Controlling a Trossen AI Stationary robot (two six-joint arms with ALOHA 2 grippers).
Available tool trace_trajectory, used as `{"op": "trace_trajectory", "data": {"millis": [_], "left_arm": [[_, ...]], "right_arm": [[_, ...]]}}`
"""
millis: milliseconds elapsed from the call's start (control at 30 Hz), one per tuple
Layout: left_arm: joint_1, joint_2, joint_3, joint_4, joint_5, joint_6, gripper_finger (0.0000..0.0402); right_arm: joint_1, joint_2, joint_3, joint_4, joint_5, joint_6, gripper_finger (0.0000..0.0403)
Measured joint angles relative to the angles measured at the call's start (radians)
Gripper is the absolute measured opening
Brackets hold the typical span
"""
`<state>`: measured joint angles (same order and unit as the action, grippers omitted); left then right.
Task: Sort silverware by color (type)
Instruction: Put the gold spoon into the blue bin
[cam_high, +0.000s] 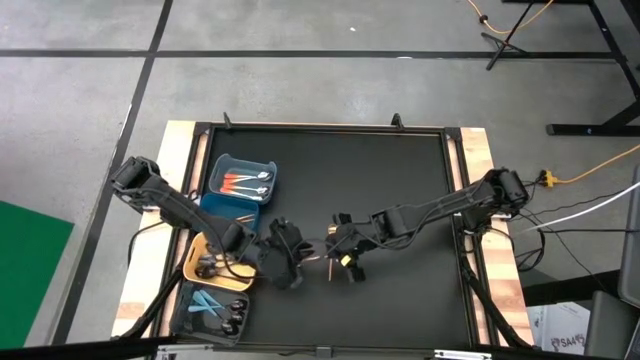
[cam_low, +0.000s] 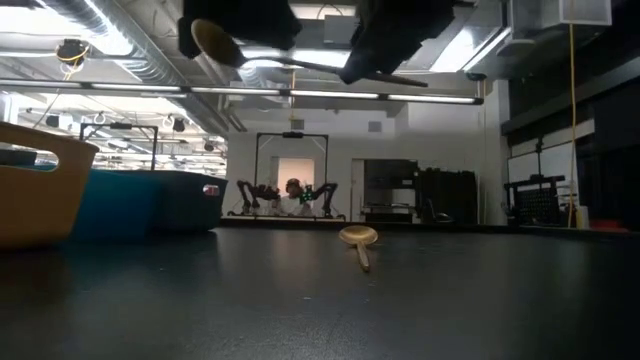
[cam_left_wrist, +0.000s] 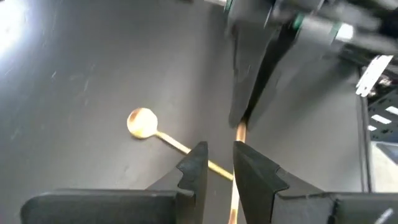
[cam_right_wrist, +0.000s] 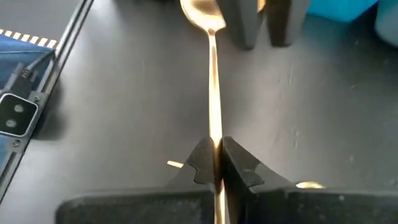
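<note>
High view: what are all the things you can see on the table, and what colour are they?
table: one, black top, under everything
blue bins: two, one bright blue and one greyish blue, left side
orange-handled silverware: a few, orange and silver, in the greyish blue bin
yellow bin: one, yellow, holding dark pieces
grey bin: one, dark grey, front left
light blue silverware: a few, in the grey bin
lying spoon: one, gold, flat on the table
lifted spoon: one, gold, in the air
right gripper: shut on the lifted spoon's handle
left gripper: open, beside the lifted spoon
</note>
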<state>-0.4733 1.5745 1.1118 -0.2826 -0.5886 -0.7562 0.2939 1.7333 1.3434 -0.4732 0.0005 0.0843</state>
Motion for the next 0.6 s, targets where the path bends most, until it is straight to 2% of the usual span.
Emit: {"op": "trace_trajectory", "data": {"millis": [300,433,600], "left_arm": [[0.015,0.011,0.0,0.066,0.032,0.134,0.007],[0.006,0.041,0.0,0.075,0.035,0.138,0.007],[0.003,0.071,0.0,0.076,0.095,0.139,0.007]], "right_arm": [[0.0,0.003,0.0,-0.001,-0.039,0.096,0.0001],[0.0,0.003,0.0,-0.002,-0.045,0.095,0.0001],[0.0,0.003,0.0,-0.001,-0.045,0.095,0.0001]]}}
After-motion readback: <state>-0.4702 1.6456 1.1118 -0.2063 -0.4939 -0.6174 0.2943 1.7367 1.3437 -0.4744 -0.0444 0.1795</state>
